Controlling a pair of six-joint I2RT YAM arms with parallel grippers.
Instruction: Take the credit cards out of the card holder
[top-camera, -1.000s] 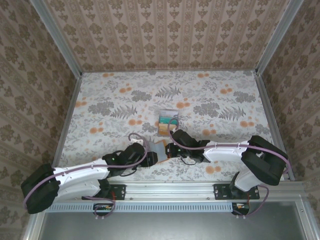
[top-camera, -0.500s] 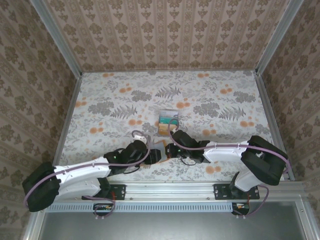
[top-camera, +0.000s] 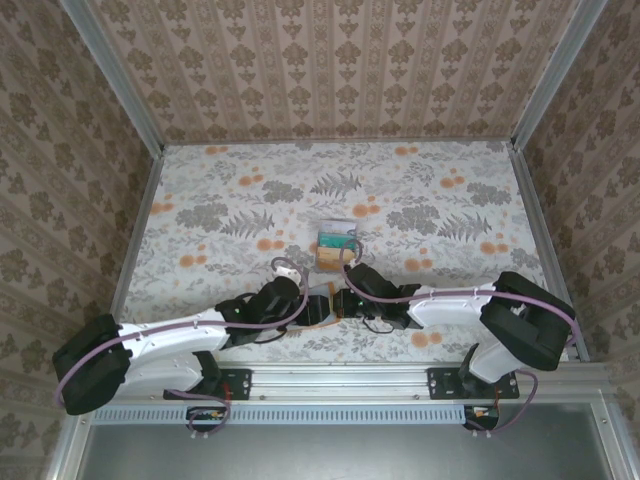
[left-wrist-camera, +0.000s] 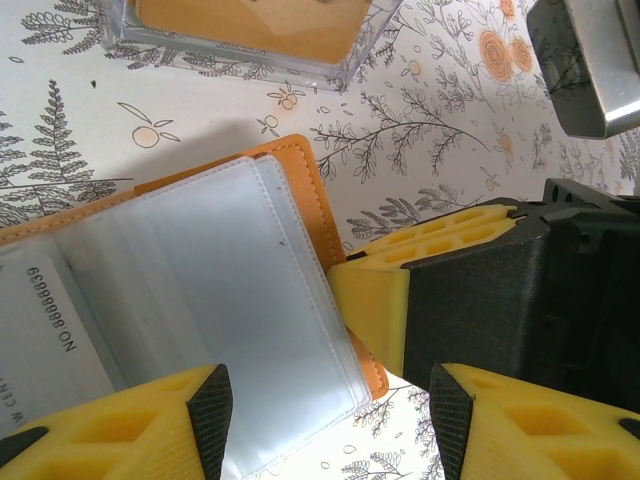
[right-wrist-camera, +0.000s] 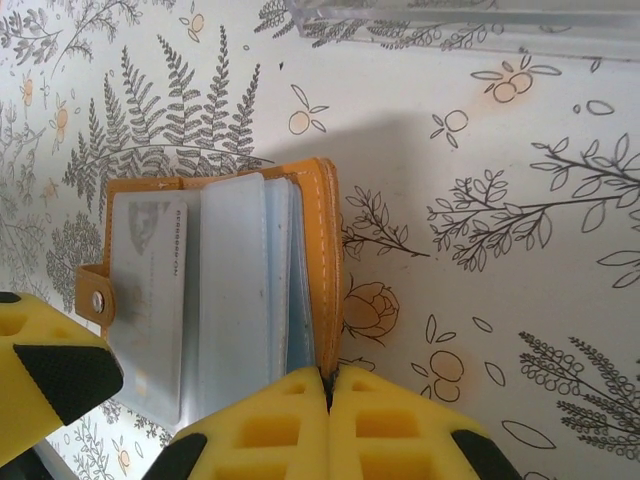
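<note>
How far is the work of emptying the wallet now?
Done: the wallet lies open, and a teal card and an orange card sit in the clear tray. In hand: the right gripper pinches the wallet's edge; the left gripper is open over it. Left: the pale card is still in its sleeve.

The card holder (right-wrist-camera: 325, 240), orange with pale see-through sleeves, lies open on the surface (right-wrist-camera: 480, 200) just beside the clear tray (left-wrist-camera: 232, 60). A pale card (right-wrist-camera: 148, 300) sits in one sleeve. A teal card (top-camera: 336, 236) and an orange-tan card (left-wrist-camera: 250, 18) lie in that tray.
</note>
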